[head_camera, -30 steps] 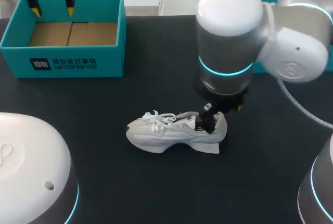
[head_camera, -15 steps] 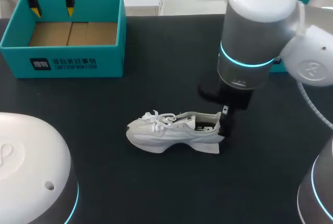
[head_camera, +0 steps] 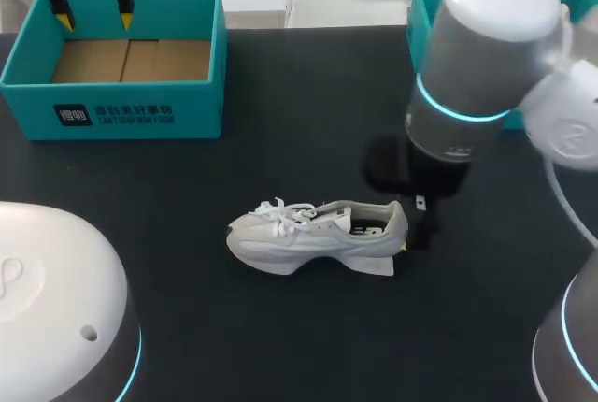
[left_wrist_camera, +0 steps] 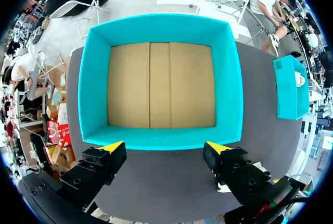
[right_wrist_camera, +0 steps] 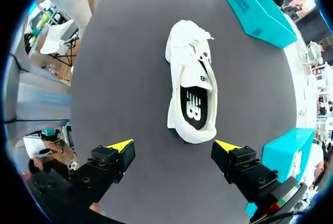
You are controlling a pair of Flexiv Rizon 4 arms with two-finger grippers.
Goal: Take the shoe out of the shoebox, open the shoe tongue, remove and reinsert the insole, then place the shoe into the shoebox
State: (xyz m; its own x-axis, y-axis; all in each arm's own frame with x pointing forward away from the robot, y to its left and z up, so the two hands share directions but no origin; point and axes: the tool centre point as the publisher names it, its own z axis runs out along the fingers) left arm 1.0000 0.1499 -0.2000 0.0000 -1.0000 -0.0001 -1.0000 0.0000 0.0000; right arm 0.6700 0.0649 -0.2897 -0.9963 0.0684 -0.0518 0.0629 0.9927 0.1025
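Right pincer (right_wrist_camera: 174, 145) spread beside white shoe (right_wrist_camera: 191, 86) on dark table (right_wrist_camera: 119, 78)

Head camera high at the near side, looking down over the whole desk (head_camera: 280, 93), left wrist camera above the far-left box (left_wrist_camera: 161, 138), facing straight down into it, right wrist camera above the shoe (right_wrist_camera: 190, 91), just past its heel, facing down, box and shoe both shared with the head view

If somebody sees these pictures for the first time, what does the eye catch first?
The white shoe stands in the middle of the dark table, its black insole showing, with the open right gripper at its heel. At the far left corner is the empty teal shoebox, the open left gripper above its far rim.
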